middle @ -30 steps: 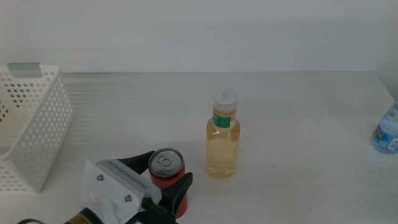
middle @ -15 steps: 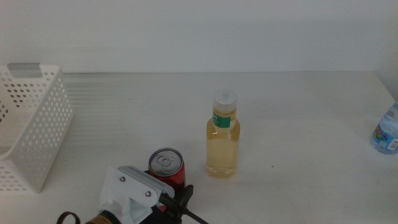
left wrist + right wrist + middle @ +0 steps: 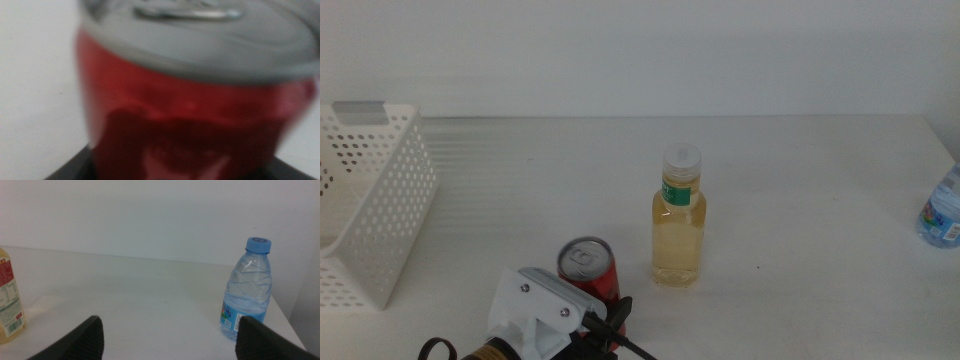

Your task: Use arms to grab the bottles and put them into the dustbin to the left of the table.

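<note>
Dustbin (image 3: pixel 375 200): white perforated basket, far left of the surface (image 3: pixel 800 190), well apart from the can.

Left hand (image 3: pixel 598 322): at the near edge, jaws on either side of the red can (image 3: pixel 588 272). The wrist view is filled by the can (image 3: pixel 195 110), blurred; the hand appears to pinch it low on the body, though contact is not sharply shown. Can upright, long axis vertical; dustbin lies to its left.

Yellow bottle (image 3: pixel 679 228): upright, just right of the can, apart from it.

Right hand (image 3: pixel 170 332): spread, empty, waiting by the right edge.

Water bottle (image 3: pixel 944 210): upright at the far right, nearer the right hand.
</note>
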